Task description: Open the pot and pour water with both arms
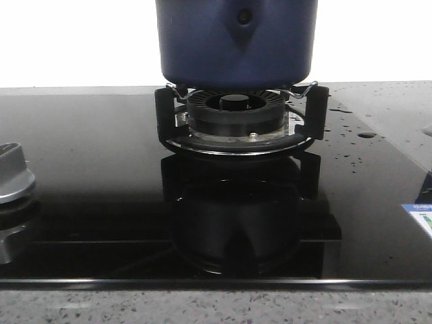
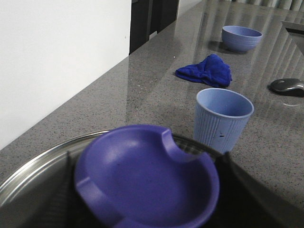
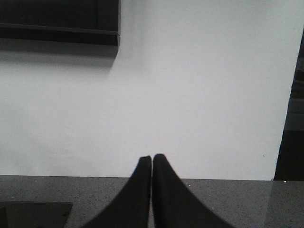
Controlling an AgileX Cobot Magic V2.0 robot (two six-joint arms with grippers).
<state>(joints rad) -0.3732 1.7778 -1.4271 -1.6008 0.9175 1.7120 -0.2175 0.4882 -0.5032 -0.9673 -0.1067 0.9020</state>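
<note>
The pot (image 1: 236, 40), dark navy and matte with a rounded bottom edge, stands upright on the black burner (image 1: 236, 121), its triangular mount facing the front camera. The left gripper (image 2: 142, 190) clasps a purple knob on the lid (image 2: 42, 164). The right gripper (image 3: 152, 164) is clenched, empty.

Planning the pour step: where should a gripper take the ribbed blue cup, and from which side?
Grip the ribbed cup across its outer wall, about mid-height, coming in level from the side. It stands upright with its mouth open, no handle shows, and the walls are nearly straight.
</note>
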